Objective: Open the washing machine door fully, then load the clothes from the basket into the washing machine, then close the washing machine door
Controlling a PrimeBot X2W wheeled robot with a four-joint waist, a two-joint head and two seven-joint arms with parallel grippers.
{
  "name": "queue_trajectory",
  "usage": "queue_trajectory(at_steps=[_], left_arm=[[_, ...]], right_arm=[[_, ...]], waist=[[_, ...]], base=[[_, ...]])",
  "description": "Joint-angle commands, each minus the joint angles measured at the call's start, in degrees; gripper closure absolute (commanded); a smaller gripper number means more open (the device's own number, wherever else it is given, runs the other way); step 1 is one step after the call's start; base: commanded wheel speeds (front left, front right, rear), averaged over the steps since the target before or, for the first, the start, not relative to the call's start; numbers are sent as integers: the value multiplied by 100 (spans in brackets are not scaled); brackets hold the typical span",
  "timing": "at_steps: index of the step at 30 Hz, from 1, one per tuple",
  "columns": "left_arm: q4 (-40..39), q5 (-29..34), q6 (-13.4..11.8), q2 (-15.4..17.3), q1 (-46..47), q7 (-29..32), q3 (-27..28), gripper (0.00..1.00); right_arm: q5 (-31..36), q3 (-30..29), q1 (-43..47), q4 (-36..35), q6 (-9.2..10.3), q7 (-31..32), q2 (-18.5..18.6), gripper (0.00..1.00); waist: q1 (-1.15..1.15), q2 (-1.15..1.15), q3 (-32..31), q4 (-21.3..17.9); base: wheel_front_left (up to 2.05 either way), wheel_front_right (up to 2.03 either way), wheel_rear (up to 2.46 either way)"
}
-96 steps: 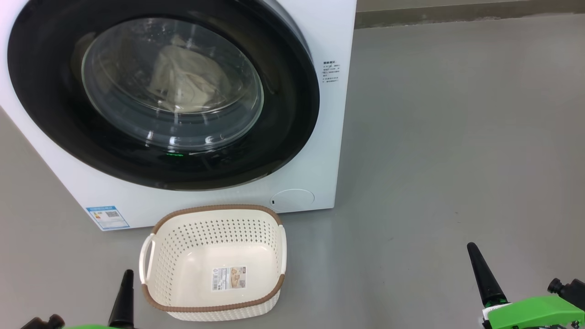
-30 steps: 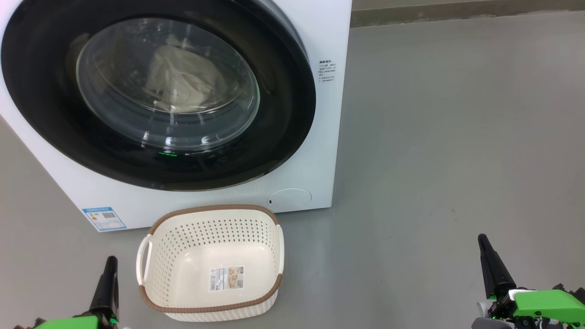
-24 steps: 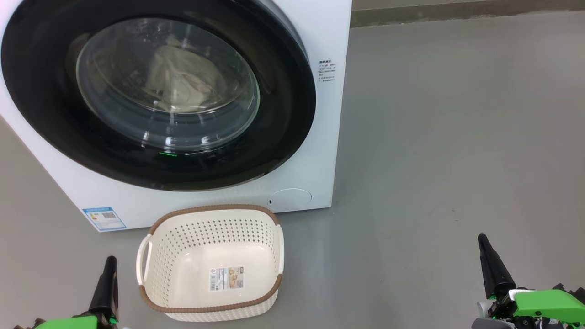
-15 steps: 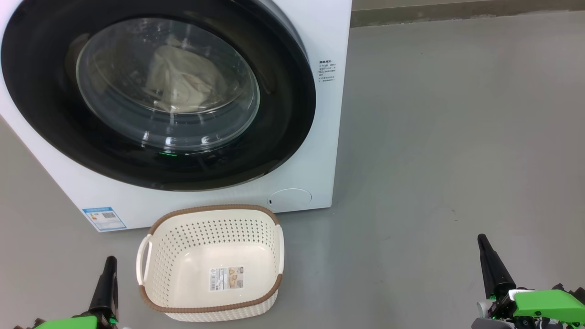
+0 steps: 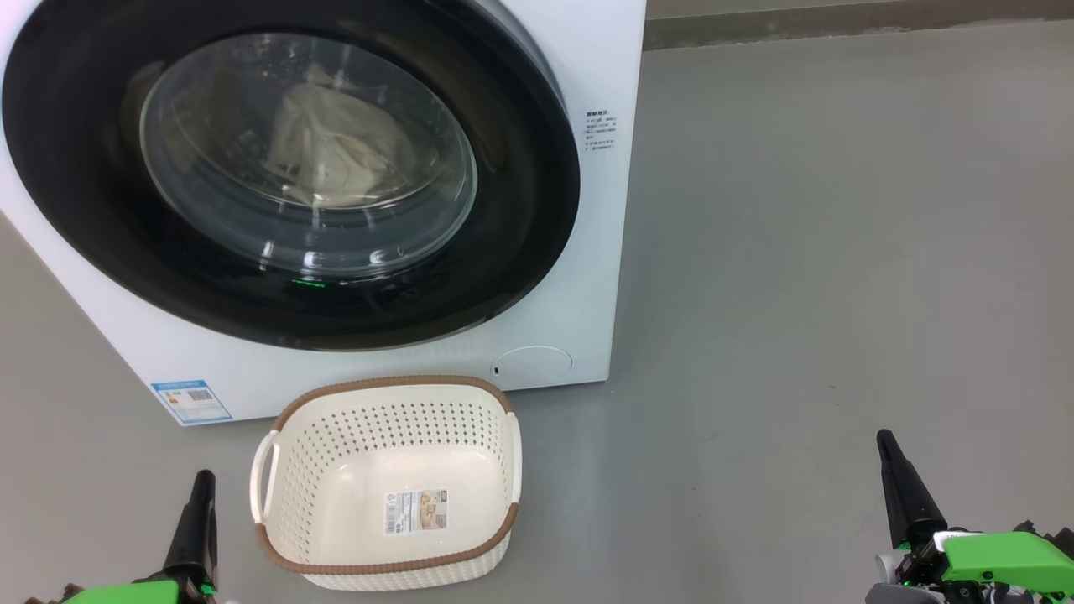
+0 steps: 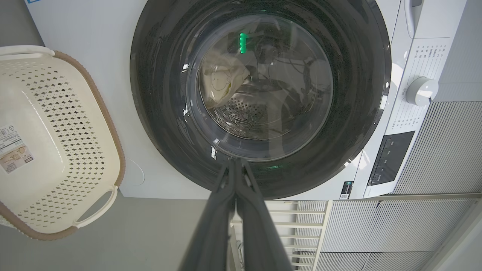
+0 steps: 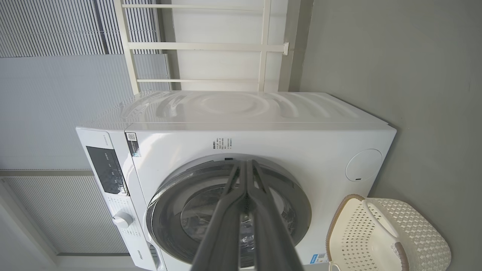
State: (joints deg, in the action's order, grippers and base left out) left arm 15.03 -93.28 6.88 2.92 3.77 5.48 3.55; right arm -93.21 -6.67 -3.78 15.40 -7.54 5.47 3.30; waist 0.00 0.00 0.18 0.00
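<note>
- Head view: the door (image 5: 537, 168) sits shut on the washer (image 5: 600, 277), with pale clothes (image 5: 327, 151) behind its glass. The basket (image 5: 386, 566) stands on the floor (image 5: 797, 252) just in front of the washer, its bare bottom showing a label. The left gripper (image 5: 201, 486) is low, just left of the basket and not touching it. The right gripper (image 5: 888, 449) is well apart on the right. Both are clenched on nothing.
- Left wrist view: the fingers are pressed together and aim at the door's black rim. The clothes lie in the drum beyond the glass, and the basket is off to the left.
- Right wrist view: the jaws are clenched on nothing, pointing at the shut door. The basket is at the lower right.
</note>
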Motion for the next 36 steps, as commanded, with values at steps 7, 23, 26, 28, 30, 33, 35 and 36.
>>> queue_trajectory(at_steps=[7,23,26,28,30,33,35,36], left_arm=[[-103,37,60,62,234,29,207,100],[-102,53,60,49,235,44,226,100],[-102,56,60,47,236,47,229,100],[-102,57,60,46,236,48,231,100],[-102,59,60,44,236,50,233,100],[-101,61,60,42,236,52,236,100],[-101,63,60,41,236,54,238,100],[-101,64,60,40,236,54,239,100]], right_arm=[[41,93,-233,-142,5,40,15,100],[55,76,-235,-141,5,53,4,100],[57,73,-235,-141,5,56,2,100],[59,71,-235,-140,5,57,1,100],[60,70,-235,-140,5,59,-1,100],[62,67,-236,-140,5,61,-2,100],[64,65,-236,-140,5,62,-4,100],[64,65,-236,-140,5,63,-4,100]], waist=[[0,0,0,0],[0,0,0,0],[0,0,0,0],[0,0,0,0],[0,0,0,0],[0,0,0,0],[0,0,0,0],[0,0,0,0]], base=[[0,0,0],[0,0,0],[0,0,0],[0,0,0],[0,0,0],[0,0,0],[0,0,0],[0,0,0]])
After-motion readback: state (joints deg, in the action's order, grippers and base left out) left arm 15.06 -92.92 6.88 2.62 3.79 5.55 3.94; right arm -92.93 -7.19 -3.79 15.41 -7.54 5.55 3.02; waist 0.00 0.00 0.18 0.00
